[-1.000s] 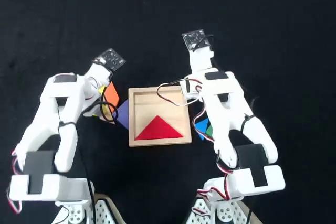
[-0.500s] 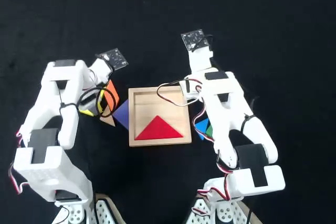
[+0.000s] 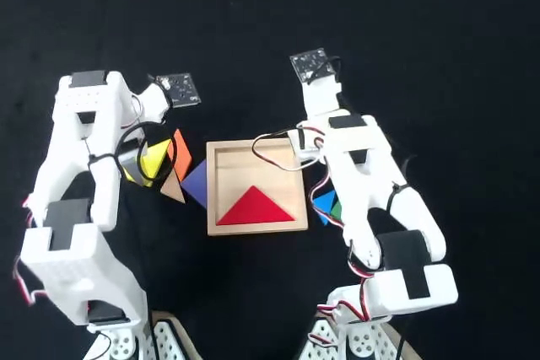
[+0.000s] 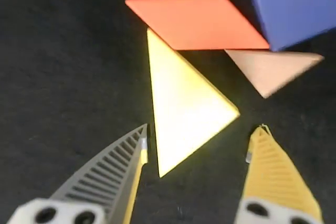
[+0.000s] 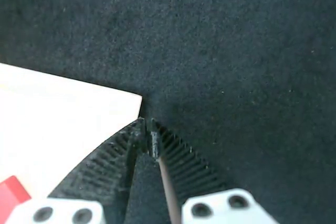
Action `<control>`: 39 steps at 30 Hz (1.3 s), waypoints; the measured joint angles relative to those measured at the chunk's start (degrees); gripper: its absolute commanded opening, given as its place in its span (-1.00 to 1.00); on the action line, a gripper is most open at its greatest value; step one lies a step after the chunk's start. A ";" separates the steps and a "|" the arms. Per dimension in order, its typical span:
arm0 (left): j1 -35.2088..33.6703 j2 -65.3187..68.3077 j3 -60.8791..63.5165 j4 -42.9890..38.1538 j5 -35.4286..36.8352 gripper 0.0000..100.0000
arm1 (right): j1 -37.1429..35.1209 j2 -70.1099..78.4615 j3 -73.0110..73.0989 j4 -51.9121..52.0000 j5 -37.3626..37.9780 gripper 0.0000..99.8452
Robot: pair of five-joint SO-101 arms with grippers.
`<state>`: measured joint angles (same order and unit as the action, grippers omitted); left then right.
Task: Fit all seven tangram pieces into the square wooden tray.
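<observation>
The left gripper (image 4: 202,127) hangs open astride the yellow triangle (image 4: 181,106), which lies on the cloth near the tray (image 3: 253,146), so closing on its slanted edges could squirt it into the orange piece (image 4: 202,22) just beside it.

The tray (image 3: 211,196) is pale wood, the tablecloth (image 3: 456,82) matt black, the yellow triangle (image 4: 181,108) smooth.

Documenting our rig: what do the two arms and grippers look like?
The left arm and right arm are white with black servo blocks and red, black and white wires. The left gripper has ribbed yellow-and-grey fingers; the right gripper, ribbed black ones.
</observation>
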<state>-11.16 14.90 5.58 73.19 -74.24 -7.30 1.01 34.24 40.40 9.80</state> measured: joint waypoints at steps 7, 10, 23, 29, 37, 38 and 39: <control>-0.18 7.12 -0.44 -2.20 4.04 -0.29 | 0.00 0.00 0.00 -0.09 0.00 -0.98; -0.35 8.44 -1.23 -4.66 4.31 -0.29 | 0.00 0.00 1.14 -1.93 0.00 -0.98; -0.35 9.41 -2.64 -6.33 2.55 -0.29 | 0.00 0.00 2.11 -3.96 0.00 -0.98; -0.35 9.41 -3.16 -5.10 -0.62 -0.29 | 0.00 0.00 2.11 -3.96 0.00 -0.98; -0.70 15.12 -7.03 -4.40 -1.14 -0.29 | 0.00 0.00 2.11 -3.96 0.00 -0.98; -0.70 16.00 -8.00 -4.31 -1.14 -0.29 | 0.00 0.00 2.11 -3.96 0.00 -0.98; -0.70 16.70 -8.79 -4.22 -1.14 -0.31 | 0.00 0.00 2.11 -3.96 0.00 -0.98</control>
<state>-11.87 31.60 -3.21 68.97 -75.38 -7.30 1.01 36.35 36.44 9.80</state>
